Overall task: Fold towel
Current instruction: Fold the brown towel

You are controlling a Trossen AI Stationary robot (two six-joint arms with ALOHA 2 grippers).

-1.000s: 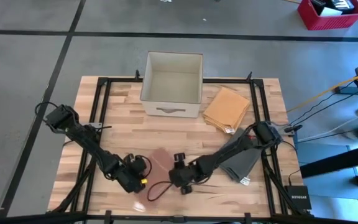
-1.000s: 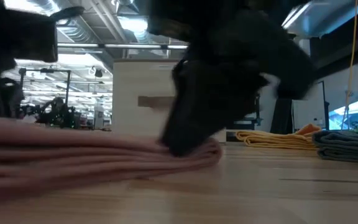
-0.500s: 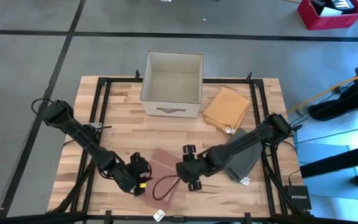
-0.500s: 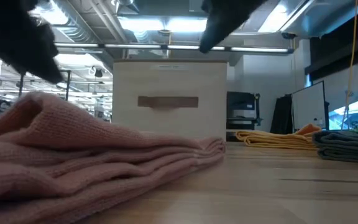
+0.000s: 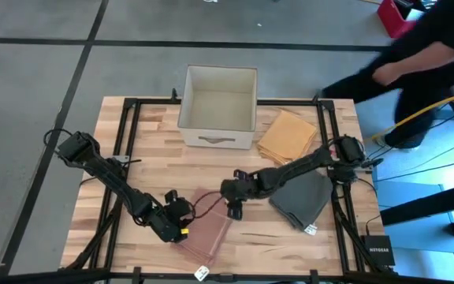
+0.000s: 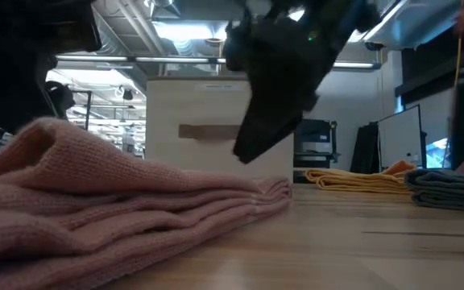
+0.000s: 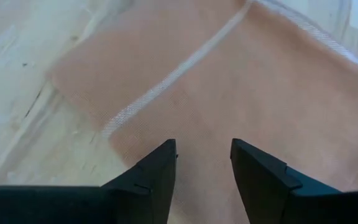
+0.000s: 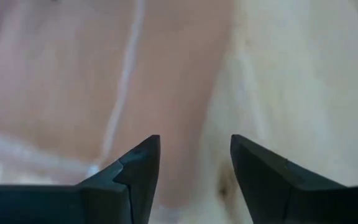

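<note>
The pink towel (image 5: 208,233) lies folded in several layers near the table's near edge, with a hump at one end in the low view (image 6: 47,137). My left gripper (image 5: 184,228) hangs open at the towel's left edge, and its wrist view has the cloth (image 7: 229,81) under and beyond the fingers (image 7: 204,146). My right gripper (image 5: 231,208) hangs open just past the towel's far right corner, raised above the table (image 6: 246,151). Its wrist view looks down on the towel's edge (image 8: 166,68) and bare wood.
A white open box (image 5: 219,96) stands at the far edge. A folded tan towel (image 5: 287,136) and a folded grey towel (image 5: 302,197) lie on the right side. A person (image 5: 416,47) moves beyond the far right corner. Bare wood shows left of the box.
My right gripper has come up off the towel's folded edge and drawn back toward the far edge. The towel still lies as a folded rectangle near the near edge. A person has come into view at far right.
</note>
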